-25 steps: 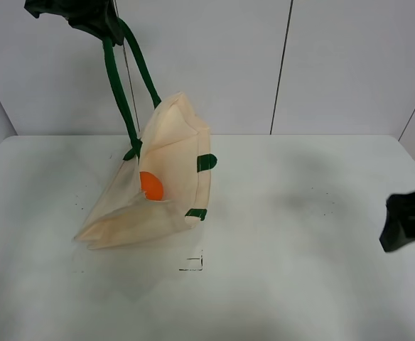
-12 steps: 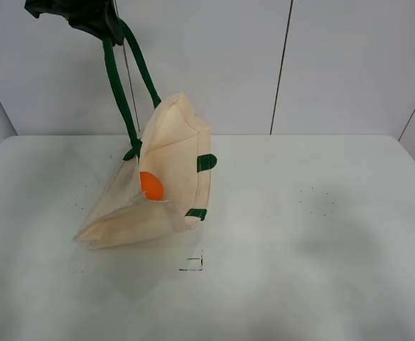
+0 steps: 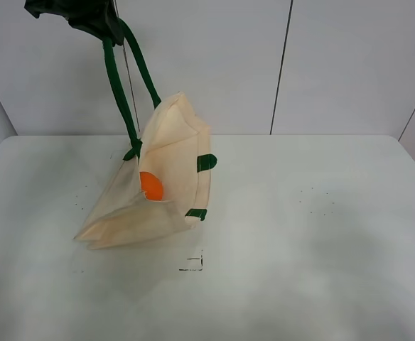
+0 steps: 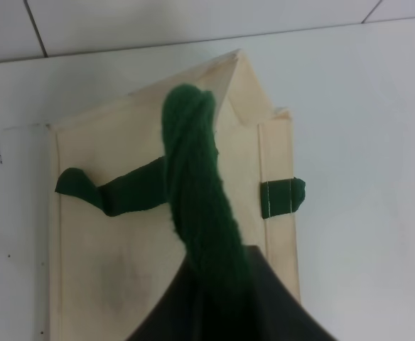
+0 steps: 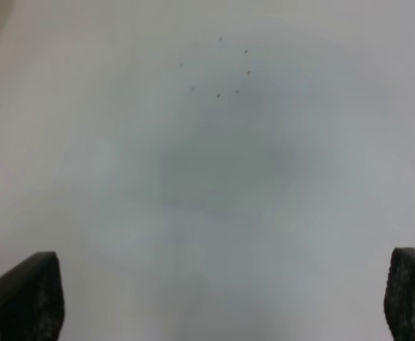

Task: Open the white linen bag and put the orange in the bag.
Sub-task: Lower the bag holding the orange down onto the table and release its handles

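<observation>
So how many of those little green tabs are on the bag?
2 in view: an upper tab and a lower tab, both on the right edge of the white linen bag in the high view. Others may be hidden behind the fabric.

Exterior camera: high, overlooking the whole table point(image 3: 321, 234). Left wrist camera: close, past left gripper point(image 4: 218, 305) onto white linen bag point(image 4: 115, 263), shared with exterior. Right wrist camera: close to table.
</observation>
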### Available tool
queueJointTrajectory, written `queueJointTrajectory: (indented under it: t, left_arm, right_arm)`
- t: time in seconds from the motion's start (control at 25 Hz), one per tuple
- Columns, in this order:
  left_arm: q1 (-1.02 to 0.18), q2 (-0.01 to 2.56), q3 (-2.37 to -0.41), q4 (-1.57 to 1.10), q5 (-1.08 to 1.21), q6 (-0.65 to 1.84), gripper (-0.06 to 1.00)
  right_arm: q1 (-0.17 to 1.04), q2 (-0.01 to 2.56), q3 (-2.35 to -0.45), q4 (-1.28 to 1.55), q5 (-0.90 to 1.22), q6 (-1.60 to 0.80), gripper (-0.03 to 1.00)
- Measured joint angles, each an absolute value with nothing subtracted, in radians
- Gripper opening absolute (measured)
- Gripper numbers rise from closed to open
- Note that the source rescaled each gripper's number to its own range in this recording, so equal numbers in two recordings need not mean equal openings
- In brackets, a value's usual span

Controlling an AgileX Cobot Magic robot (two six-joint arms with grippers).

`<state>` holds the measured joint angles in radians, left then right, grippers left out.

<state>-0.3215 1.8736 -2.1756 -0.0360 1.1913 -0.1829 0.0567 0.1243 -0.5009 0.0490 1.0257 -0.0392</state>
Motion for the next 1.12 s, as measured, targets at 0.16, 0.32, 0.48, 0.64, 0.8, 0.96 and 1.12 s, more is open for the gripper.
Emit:
queueJointTrajectory:
  t: [0.16, 0.32, 0.48, 0.64, 0.8, 0.96, 1.12]
  left_arm:
    - [-0.322, 1.874, -2.176, -0.036, 1.191, -0.183, 0.0]
    - [-0.322, 1.874, -2.176, -0.036, 1.191, -0.183, 0.0]
    - [-0.322, 1.878, -2.176, -0.036, 1.191, -0.183, 0.0]
    - [-0.322, 1.904, -2.172, -0.036, 1.191, -0.183, 0.0]
    - [-0.322, 1.962, -2.159, -0.038, 1.189, -0.184, 0.0]
    - [-0.322, 2.06, -2.118, -0.066, 1.181, -0.184, 0.0]
    - [-0.322, 2.168, -2.109, -0.086, 1.175, -0.184, 0.0]
  right_arm:
    - [0.059, 0.035, -0.5, 0.057, 1.026, -0.039, 1.0]
    - [0.059, -0.004, -0.498, 0.058, 1.026, -0.039, 1.0]
    - [0.059, -0.004, -0.493, 0.056, 1.026, -0.039, 1.0]
    - [0.059, -0.004, -0.493, 0.056, 1.026, -0.039, 1.0]
    - [0.059, -0.004, -0.493, 0.058, 1.026, -0.039, 1.0]
    - [0.059, -0.004, -0.493, 0.058, 1.026, -0.039, 1.0]
    - [0.059, -0.004, -0.493, 0.058, 1.026, -0.039, 1.0]
